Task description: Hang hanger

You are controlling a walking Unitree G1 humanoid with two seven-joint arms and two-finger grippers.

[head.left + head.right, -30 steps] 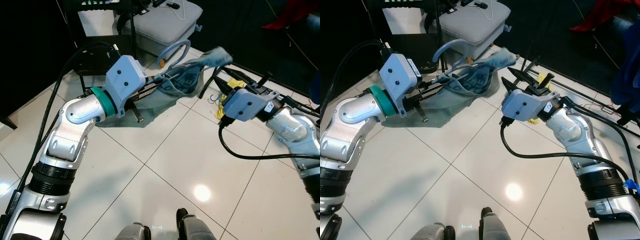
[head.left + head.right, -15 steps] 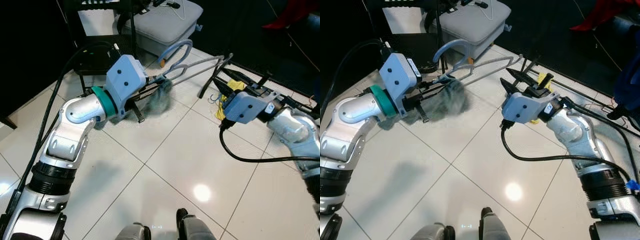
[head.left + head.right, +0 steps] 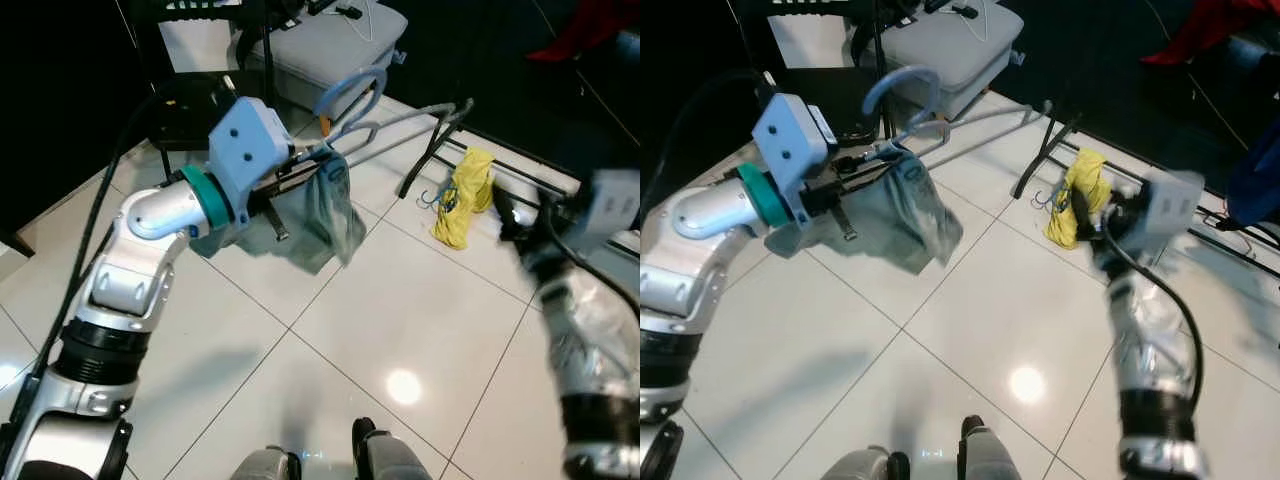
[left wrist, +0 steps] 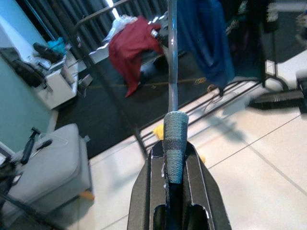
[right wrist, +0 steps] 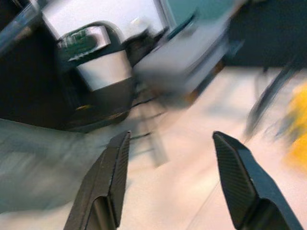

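The left gripper (image 4: 175, 158) is pinched on the hanger (image 3: 385, 125) at its cloth-wrapped end, holding it off the floor out in front of the robot. The hanger's hook (image 3: 350, 92) curls upward just beyond the fingers. Its long axis runs from the left gripper away toward the robot's right, the bar ending close to a black rack leg (image 3: 425, 155). A grey-green garment (image 3: 320, 205) hangs bunched from the held end, clear of the white tiled floor (image 3: 400, 310).

The right gripper (image 5: 168, 177) has its fingers spread wide with nothing between them. The right arm (image 3: 590, 330) is blurred (in motion, by appearance) and stands well apart from the hanger.

A yellow cloth (image 3: 460, 195) lies at the foot of the rack. A grey padded footstool stands behind the hanger.

Assessment: the left arm alone carries the hanger, so hanging depends on bringing the hook over a rail. A dark rail with clothes (image 4: 139, 43) lies ahead along the left gripper's line, well beyond the bar.
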